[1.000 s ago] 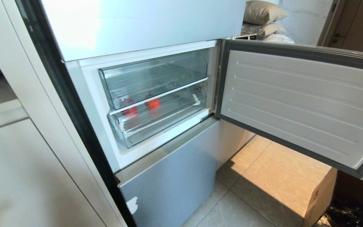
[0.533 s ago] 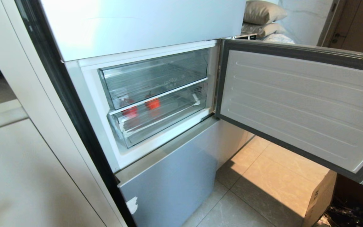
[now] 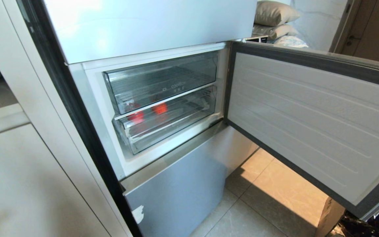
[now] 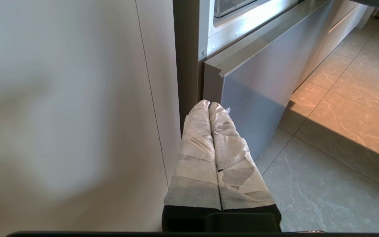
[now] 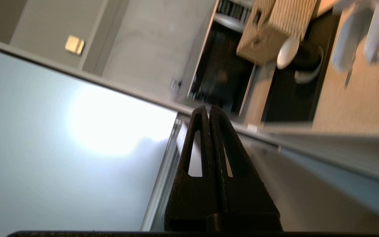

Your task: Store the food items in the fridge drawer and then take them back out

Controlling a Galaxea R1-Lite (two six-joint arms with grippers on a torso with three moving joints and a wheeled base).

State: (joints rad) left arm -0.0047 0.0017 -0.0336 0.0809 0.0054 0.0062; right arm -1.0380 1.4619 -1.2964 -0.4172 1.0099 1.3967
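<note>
I see two red food items (image 3: 148, 112) inside the fridge drawer (image 3: 169, 126), the lower clear bin, pushed in beneath the "coolBox" bin (image 3: 160, 80). The compartment door (image 3: 308, 121) stands swung open to the right. My right gripper (image 5: 208, 112) is pressed shut and empty beside that door's edge. My left gripper (image 4: 209, 107), tape-wrapped, is closed on nothing, low by the bottom fridge panel (image 4: 258, 89).

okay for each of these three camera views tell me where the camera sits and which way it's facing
Head view: high on the robot, looking down into the open fridge at the fridge drawer holding red food items; no arm shows.
Left wrist view: behind the shut left tool, low by the silver lower door, which the head view shares.
Right wrist view: behind the shut right tool, facing the open door's edge.
</note>
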